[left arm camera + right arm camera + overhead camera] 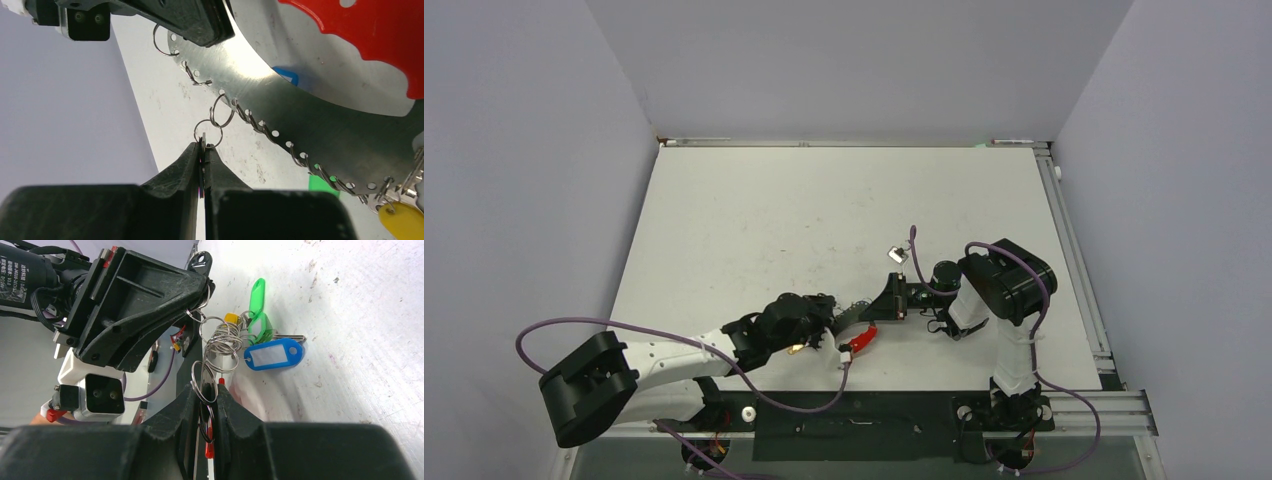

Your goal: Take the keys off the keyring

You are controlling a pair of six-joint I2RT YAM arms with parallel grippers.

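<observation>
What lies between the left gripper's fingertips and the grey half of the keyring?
Two small linked wire rings, joining the flat metal piece pinched by the left gripper to the holed grey edge of the keyring. The left wrist view shows it.

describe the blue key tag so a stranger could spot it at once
On the white table, find the tangle of wire rings beyond the right gripper. The blue tag lies against that tangle beside two green tags; it is the only blue one, with a white label.
</observation>
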